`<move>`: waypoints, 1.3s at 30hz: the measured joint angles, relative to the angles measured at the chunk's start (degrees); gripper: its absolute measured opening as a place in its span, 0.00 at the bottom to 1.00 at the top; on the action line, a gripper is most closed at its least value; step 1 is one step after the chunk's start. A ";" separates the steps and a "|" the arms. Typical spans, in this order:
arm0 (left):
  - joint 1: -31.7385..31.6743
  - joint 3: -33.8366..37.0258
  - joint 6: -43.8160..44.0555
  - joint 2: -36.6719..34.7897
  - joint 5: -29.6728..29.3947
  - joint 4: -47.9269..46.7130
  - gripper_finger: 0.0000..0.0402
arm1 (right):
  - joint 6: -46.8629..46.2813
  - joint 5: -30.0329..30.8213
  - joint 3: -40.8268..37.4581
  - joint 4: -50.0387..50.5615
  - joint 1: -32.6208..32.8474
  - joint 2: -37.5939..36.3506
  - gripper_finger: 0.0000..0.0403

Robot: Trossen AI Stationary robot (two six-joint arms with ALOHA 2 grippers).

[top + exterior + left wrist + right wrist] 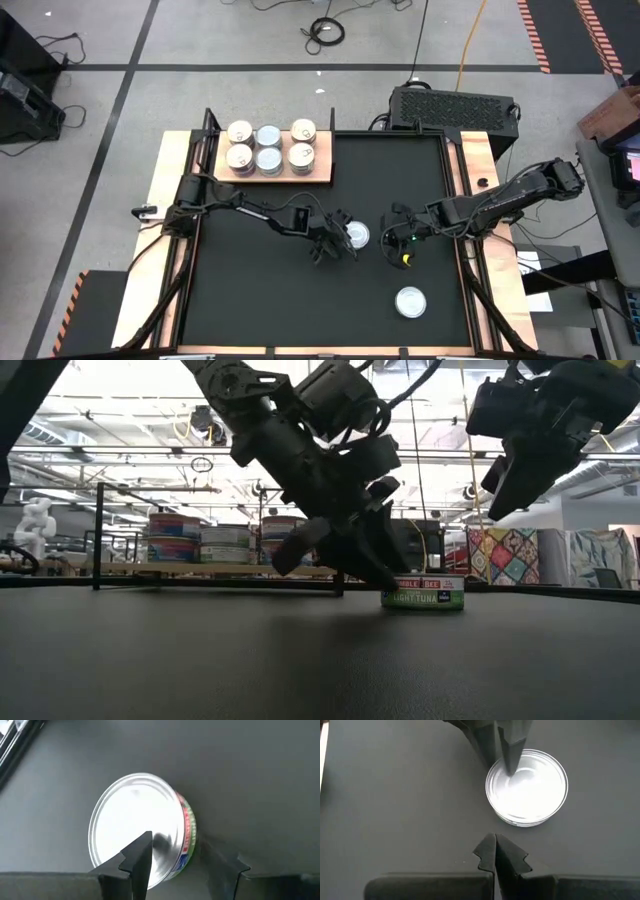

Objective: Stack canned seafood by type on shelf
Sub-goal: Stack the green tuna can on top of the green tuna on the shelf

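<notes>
A silver-topped tin (356, 235) with a green and red label (423, 594) stands flat on the black mat. My left gripper (340, 240) is open at its rim: one finger (137, 855) is over the lid, the other (220, 865) outside the wall. My right gripper (392, 240) is shut (495, 842) and hovers just to the tin's right, above the mat (510, 490). Another tin (411, 301) sits near the mat's near right. Several tins (270, 147) stand in two rows on the wooden shelf (325, 172) at the far left. My left gripper comes slanting down from the table's left, with its fingers on either side of the tin's near rim (172, 862). One finger is above the lid (511, 762), one beside the labelled wall. Whether either finger touches the tin, I cannot tell. The tin rests flat on the mat.
The black mat (270, 300) has bare room at its near left and far right. Narrow wooden strips (165, 220) and a dark frame edge border it. A black box (455, 105) sits beyond the far edge, with cables around it.
</notes>
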State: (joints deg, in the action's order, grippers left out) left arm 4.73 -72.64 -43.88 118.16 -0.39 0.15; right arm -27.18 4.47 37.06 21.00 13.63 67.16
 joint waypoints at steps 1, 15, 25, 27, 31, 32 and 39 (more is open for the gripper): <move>0.00 0.00 -0.02 0.07 -0.31 0.01 0.39 | 0.00 0.00 0.00 0.02 0.00 0.00 0.00; 0.04 -0.07 -3.02 0.06 -3.04 0.42 0.03 | 0.85 0.22 0.00 -0.17 0.00 0.00 0.00; 1.70 0.13 -1.44 -3.43 -4.54 -0.55 0.00 | 0.85 0.22 0.00 -0.16 0.00 0.00 0.00; 1.99 0.12 -1.39 -4.94 -5.06 -1.58 0.00 | 0.85 0.22 0.00 -0.11 0.00 0.00 0.00; 2.21 0.11 1.62 -8.20 -6.18 -4.30 0.00 | 0.85 0.22 0.00 -0.13 0.00 0.00 0.00; 2.21 0.11 2.45 -9.38 -6.18 -5.70 0.00 | 0.85 0.22 0.00 -0.17 0.00 0.00 0.00; 2.69 0.07 4.61 -16.82 -10.77 -11.04 0.00 | 0.85 0.22 0.00 -0.16 0.00 0.00 0.00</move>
State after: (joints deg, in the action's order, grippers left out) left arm 7.42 -72.58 -39.27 101.33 -11.16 -10.89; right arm -26.33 4.69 37.06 20.84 13.63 67.16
